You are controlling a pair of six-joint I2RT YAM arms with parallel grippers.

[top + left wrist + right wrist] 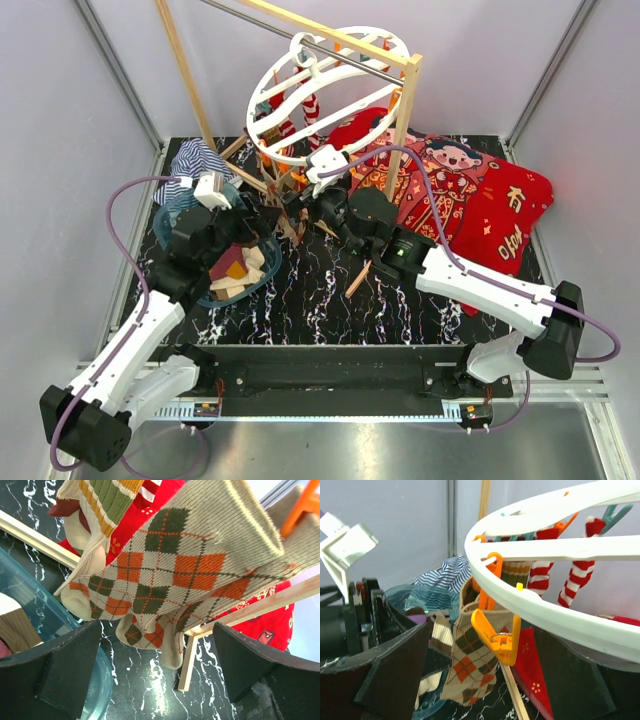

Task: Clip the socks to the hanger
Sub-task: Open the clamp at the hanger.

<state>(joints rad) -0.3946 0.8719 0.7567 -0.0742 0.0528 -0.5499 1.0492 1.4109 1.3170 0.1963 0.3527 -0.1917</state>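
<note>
Left gripper [157, 672] and right gripper [482, 680] both gape empty; a stray brush could tug the argyle sock [165, 575] off its orange clip [300, 507].

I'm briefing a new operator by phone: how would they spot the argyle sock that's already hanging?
Look for the round white hanger hung in the wooden frame. From an orange clip on its rim hangs the argyle sock. Unlike the red-and-white striped socks clipped nearby, it is beige with orange and dark green diamonds.

Marbled table [320, 300]: red blanket [500, 215], 1 bowl [228, 301] (bluish).
</note>
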